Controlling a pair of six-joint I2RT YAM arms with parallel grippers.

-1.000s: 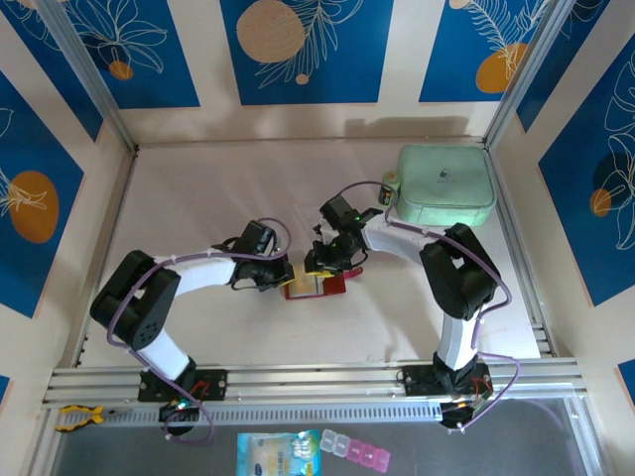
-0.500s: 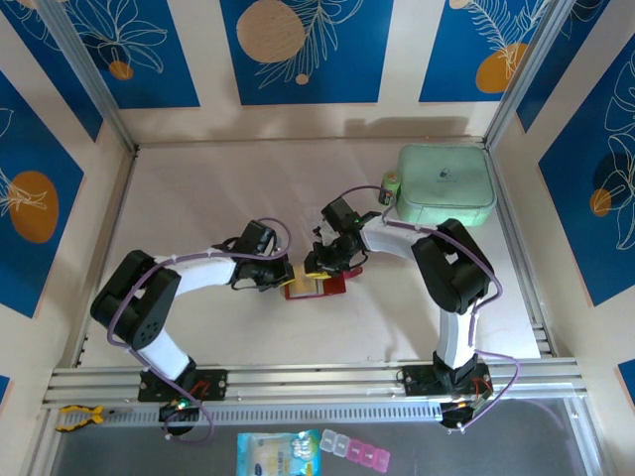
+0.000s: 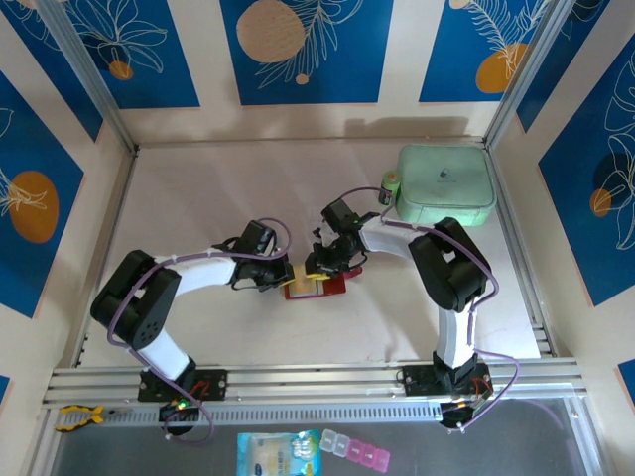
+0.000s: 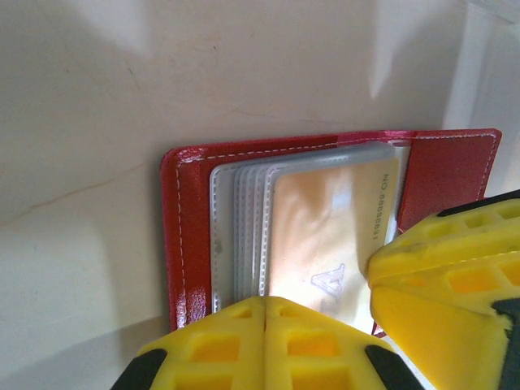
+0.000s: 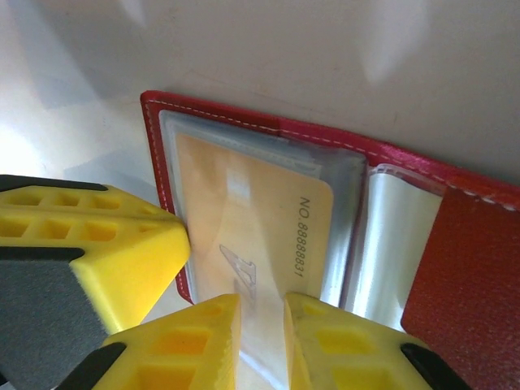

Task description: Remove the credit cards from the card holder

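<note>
The red card holder [image 3: 319, 286] lies open on the table between the two arms. A tan-gold credit card [image 5: 244, 213] marked with a number sits in its clear pockets [image 4: 236, 236]. My left gripper [image 4: 266, 313] is shut, its tips down on the holder's near edge [image 4: 185, 244]. My right gripper [image 5: 262, 313] stands narrowly open, its tips on the card's face, which shows in the gap between them. In the top view the left gripper [image 3: 285, 275] and right gripper [image 3: 318, 266] meet over the holder. Each wrist view shows the other gripper's yellow finger [image 4: 455, 276] close by.
A big mint green case [image 3: 444, 185] stands at the back right, with a small green bottle [image 3: 391, 184] at its left side. Below the table's front rail lie a packet [image 3: 278, 454] and a pill box [image 3: 355, 452]. Metal rails border the table.
The right gripper's jaws have narrowed over the card and its arm has shifted slightly. The left gripper stays shut in place.
</note>
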